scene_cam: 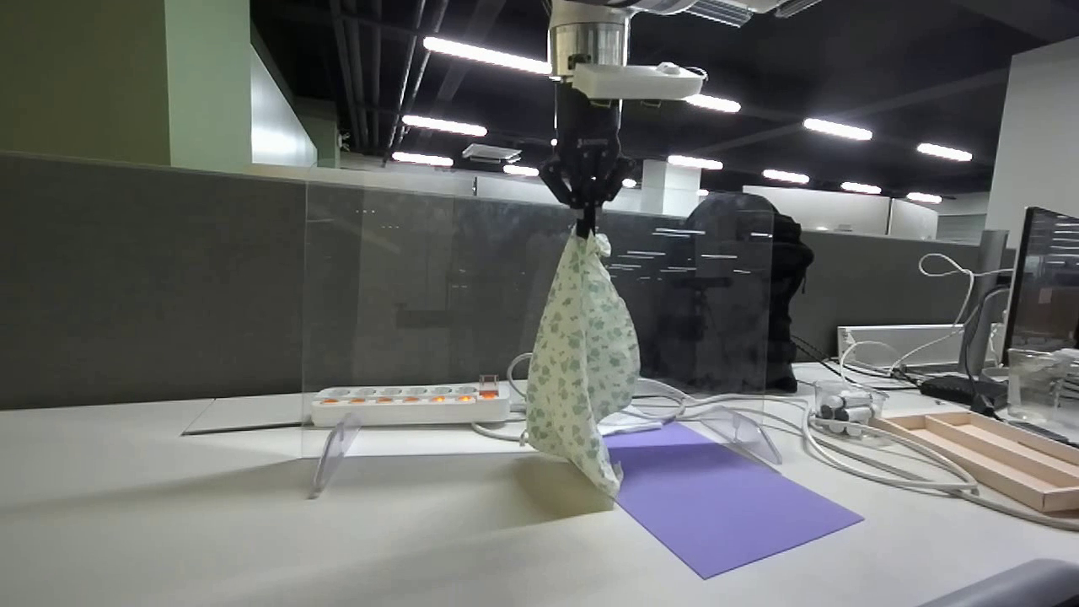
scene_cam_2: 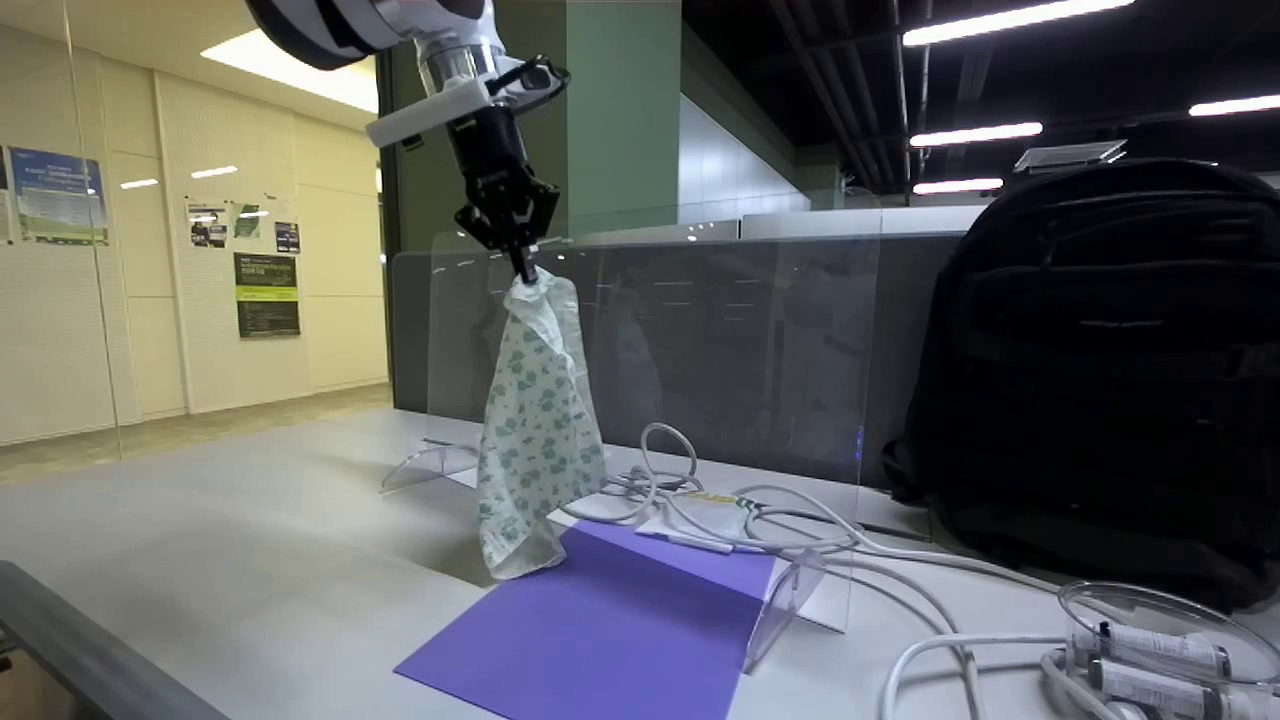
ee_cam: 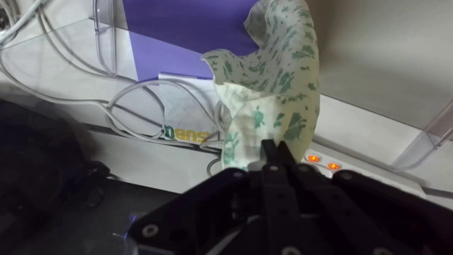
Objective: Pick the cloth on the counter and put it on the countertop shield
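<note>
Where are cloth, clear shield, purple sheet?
Cloth (scene_cam: 582, 362): in an exterior view, hanging middle.
Clear shield (scene_cam: 438, 278): in an exterior view, panel face.
Purple sheet (scene_cam_2: 610, 635): in an exterior view, bare middle.

Ext vws low, wrist above cloth (ee_cam: 283, 88)

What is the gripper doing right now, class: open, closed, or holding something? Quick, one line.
Gripper: closed, holding the green-patterned cloth by its upper end.

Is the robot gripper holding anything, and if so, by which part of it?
The black two-fingered gripper pinches the soft pale whitish-green patterned cloth by its gathered top end; the rest hangs below.
</note>
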`<action>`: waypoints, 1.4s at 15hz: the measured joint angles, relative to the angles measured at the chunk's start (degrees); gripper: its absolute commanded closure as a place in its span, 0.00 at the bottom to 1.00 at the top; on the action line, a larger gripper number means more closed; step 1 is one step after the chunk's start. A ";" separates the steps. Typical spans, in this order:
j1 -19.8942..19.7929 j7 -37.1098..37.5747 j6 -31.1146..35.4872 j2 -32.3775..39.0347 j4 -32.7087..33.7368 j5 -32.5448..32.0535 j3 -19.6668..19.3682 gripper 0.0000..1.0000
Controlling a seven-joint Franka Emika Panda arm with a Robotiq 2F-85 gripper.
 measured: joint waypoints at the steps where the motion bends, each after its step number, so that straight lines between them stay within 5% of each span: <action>1: -0.11 1.45 0.38 0.10 0.92 -1.04 0.25 1.00; 13: -0.33 15.19 2.47 0.70 17.05 -16.41 2.67 1.00; 21: -3.50 28.86 4.83 6.28 21.71 -29.49 0.46 1.00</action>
